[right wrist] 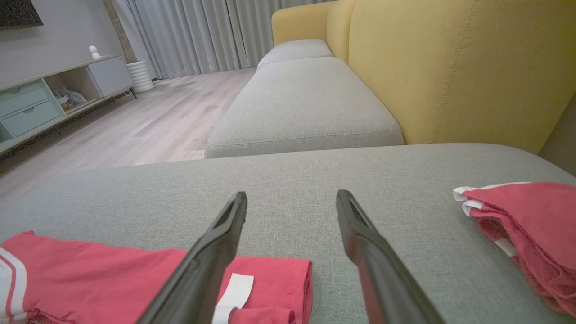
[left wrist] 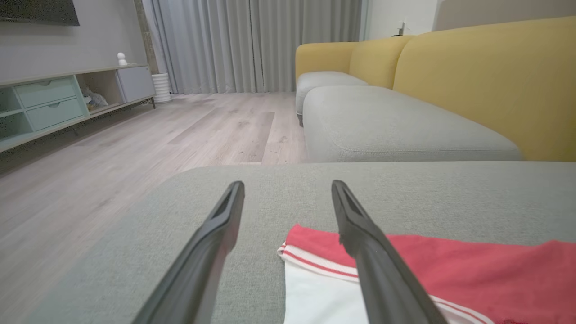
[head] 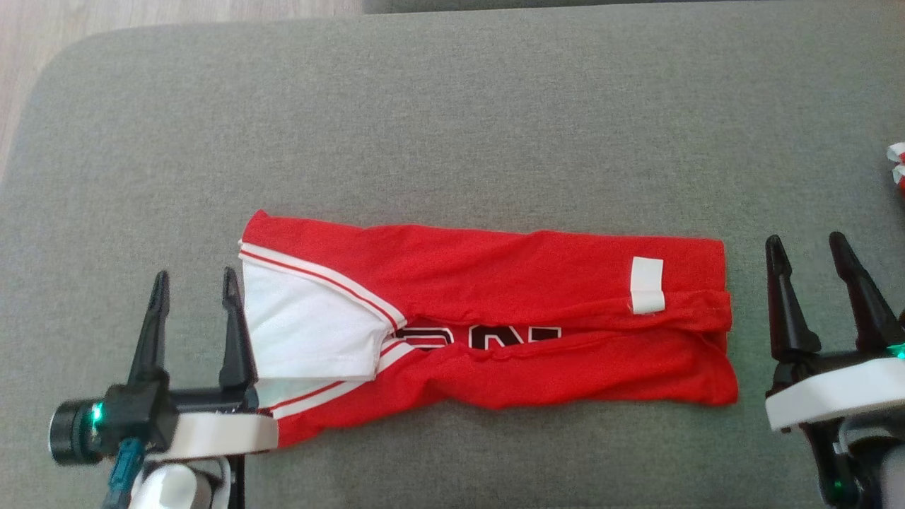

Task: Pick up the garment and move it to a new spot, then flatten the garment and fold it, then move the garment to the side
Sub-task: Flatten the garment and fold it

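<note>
While the red garment (head: 488, 311) lies folded into a long strip across the middle of the grey cushion (head: 452, 106), both arms wait at its ends holding nothing. The left gripper (head: 196, 276) stands wide, its inner finger at the white-trimmed edge. The right gripper (head: 806, 240) is wide too, just beside the other end without touching it. Another red cloth (head: 896, 166) lies off to the right.

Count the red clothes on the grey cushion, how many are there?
2. One folded red garment lies in the middle of the cushion; a second red garment sits folded near its right edge, partly out of frame.
</note>
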Controlling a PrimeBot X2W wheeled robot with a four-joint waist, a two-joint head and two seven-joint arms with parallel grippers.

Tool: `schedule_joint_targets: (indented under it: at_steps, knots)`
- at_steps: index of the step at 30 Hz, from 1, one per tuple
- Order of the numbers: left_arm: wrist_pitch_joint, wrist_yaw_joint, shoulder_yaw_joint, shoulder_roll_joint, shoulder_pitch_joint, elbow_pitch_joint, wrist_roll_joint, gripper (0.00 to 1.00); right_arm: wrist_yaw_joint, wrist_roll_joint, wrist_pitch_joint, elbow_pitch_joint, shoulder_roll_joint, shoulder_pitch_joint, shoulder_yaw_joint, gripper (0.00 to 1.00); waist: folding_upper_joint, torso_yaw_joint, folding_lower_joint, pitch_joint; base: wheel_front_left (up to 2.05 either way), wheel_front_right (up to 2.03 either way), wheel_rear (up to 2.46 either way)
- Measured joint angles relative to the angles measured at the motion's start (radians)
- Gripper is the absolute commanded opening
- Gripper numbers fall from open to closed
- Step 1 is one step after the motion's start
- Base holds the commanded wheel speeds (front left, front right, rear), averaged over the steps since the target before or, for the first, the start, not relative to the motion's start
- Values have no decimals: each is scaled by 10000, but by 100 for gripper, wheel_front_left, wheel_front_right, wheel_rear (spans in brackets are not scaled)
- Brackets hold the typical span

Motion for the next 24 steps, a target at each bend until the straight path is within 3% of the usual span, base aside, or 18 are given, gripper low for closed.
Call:
schedule_joint_targets:
  at_steps: [15, 24]
  knots:
    - [543, -278, -374, 190, -642, 477, 121, 100, 0, -180, 374, -142, 136, -52, 19, 100, 0, -27, 1, 200, 0, 0, 0]
    - [606, -502, -685, 69, -1164, 761, 107, 100, 0, 257, 1032, 2462, -464, -683, 157, 100, 0, 289, 2, 571, 0, 0, 0]
